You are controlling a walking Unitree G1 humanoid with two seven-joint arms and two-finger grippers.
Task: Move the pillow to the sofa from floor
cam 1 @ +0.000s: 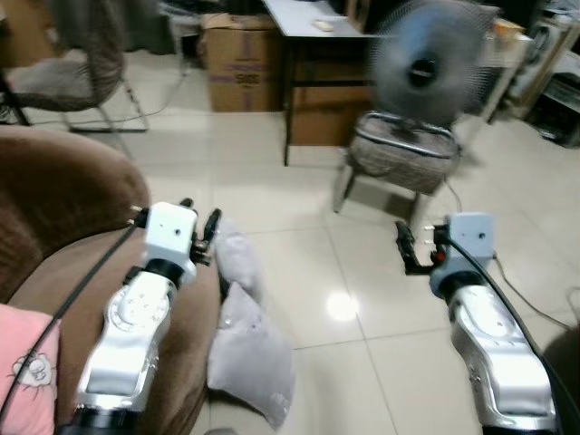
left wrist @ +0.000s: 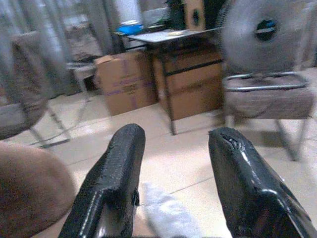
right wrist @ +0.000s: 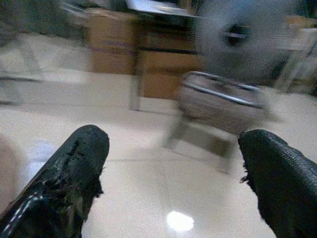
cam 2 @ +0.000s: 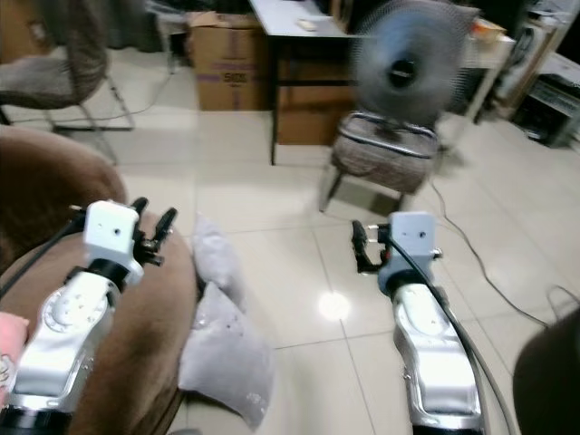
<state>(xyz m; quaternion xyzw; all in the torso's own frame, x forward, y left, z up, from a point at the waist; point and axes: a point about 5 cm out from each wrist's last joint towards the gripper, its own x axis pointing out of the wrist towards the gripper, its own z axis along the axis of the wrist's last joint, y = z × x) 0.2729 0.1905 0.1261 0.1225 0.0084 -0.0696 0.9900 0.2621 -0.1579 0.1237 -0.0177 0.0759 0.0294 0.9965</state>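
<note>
both grippers are hanging with fingers apart, the left gripper [cam 1: 201,228] over the sofa [cam 1: 54,263], the right gripper [cam 1: 410,246] over tile. the pillow [cam 1: 249,349] is leaning against the sofa on the floor; reaching blurred risks snagging the second cushion [cam 1: 237,256].

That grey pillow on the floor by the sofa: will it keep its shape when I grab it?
Probably not: the grey pillow slumps creased against the brown sofa, so it looks soft and should sag from a pinch. It is likely light. The cloth looks easy to grip.
</note>
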